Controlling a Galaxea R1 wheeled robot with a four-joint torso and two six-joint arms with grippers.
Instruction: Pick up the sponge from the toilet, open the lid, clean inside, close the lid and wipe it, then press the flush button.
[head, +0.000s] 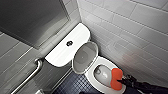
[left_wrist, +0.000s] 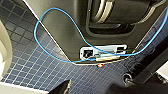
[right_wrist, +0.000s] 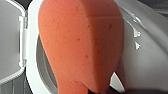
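Observation:
The orange-red sponge is pinched at its lower end by my right gripper, which is shut on it. It hangs over the right side of the toilet bowl, at the seat rim. In the right wrist view the sponge looms large in front of the bowl and seat. The lid stands raised against the cistern, grey underside showing. On the cistern top sits the dark flush button. My left gripper is open and holds nothing, low over the blue floor tiles.
A metal grab bar runs along the left wall under a steel panel. White tiled wall closes in right behind the toilet. A blue cable loops across the robot's body near the left arm.

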